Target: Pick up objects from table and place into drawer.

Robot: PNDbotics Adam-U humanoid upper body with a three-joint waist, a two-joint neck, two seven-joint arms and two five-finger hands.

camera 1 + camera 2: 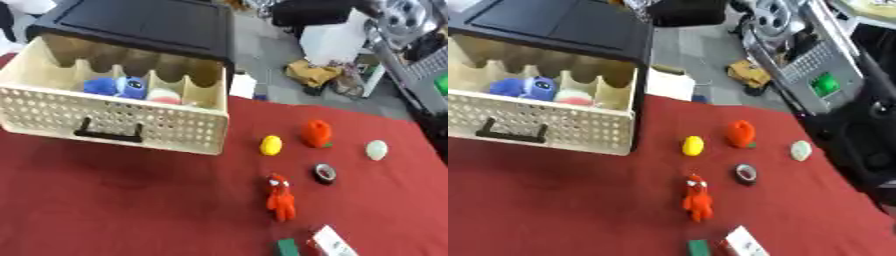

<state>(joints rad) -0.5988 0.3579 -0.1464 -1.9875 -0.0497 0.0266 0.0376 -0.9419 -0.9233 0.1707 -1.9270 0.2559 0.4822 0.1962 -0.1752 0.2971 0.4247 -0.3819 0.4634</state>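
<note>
A cream perforated drawer [122, 125] with a black handle stands pulled out of a black cabinet [149, 22] at the upper left. Inside lie a blue plush toy [118, 86] and a pink-and-white round thing [163, 95]. On the red tablecloth sit a yellow lemon-shaped object [271, 145], an orange-red object with a green base [317, 133], a pale green egg shape [376, 150], a black tape roll [325, 173] and a red-orange figure toy [280, 197]. At the bottom edge are a green block [288, 247] and a white-and-red box [332, 242]. The right hand shows at the upper right in both views.
The red table [131, 200] ends at its far edge behind the objects. Beyond it on the floor stand a white box [669, 83] and a yellow toy [750, 74].
</note>
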